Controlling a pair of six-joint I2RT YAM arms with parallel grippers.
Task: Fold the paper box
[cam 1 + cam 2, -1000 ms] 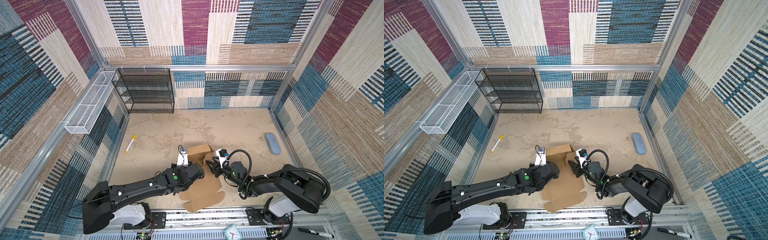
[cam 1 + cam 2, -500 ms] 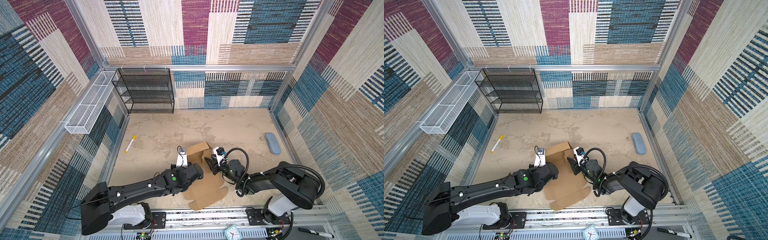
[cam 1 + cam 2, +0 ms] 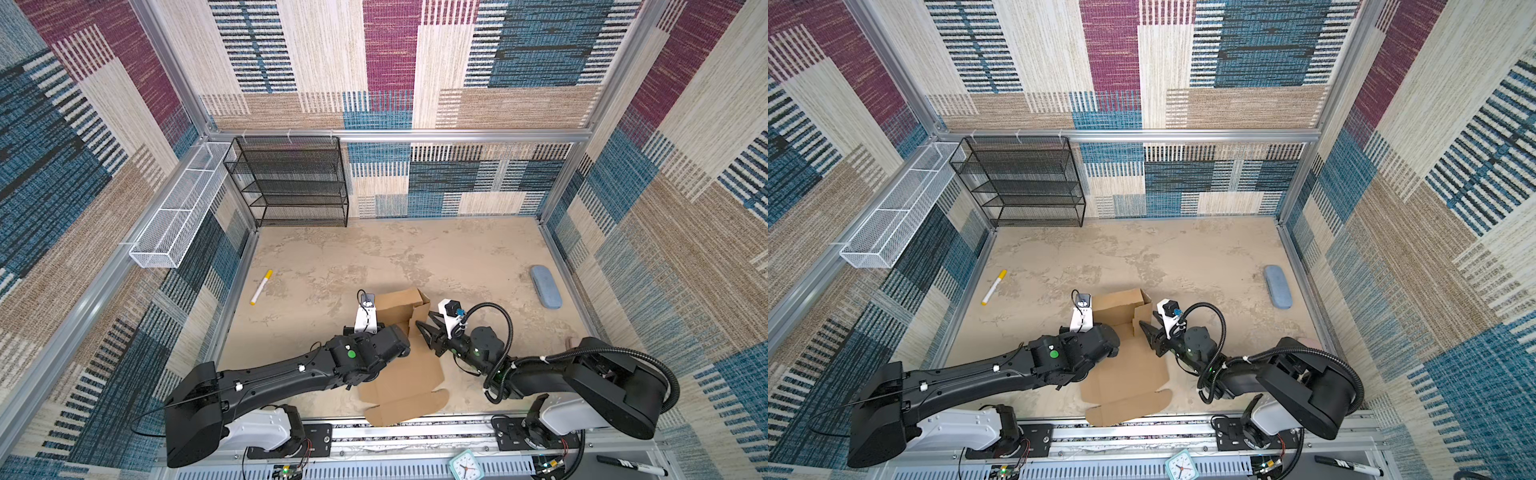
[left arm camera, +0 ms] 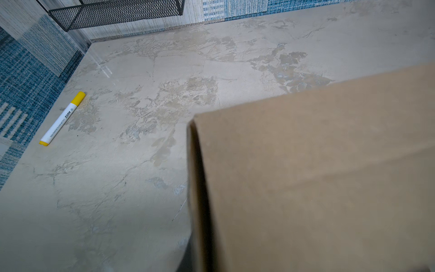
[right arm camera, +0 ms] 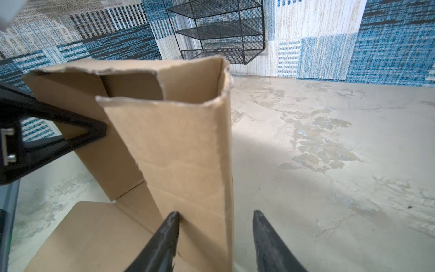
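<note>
Paper box is sitting front-centre on the table, between both arms. Its far panels are standing up and the near panel is lying flat. Right gripper is hanging open, jaws straddling the raised side flap's edge. Left gripper is sitting closed, tip touching an upright panel; can't tell if it's pinching cardboard.

The paper box is sitting front-centre on the table, marker lying left, case right, rack hanging behind-left.
</note>
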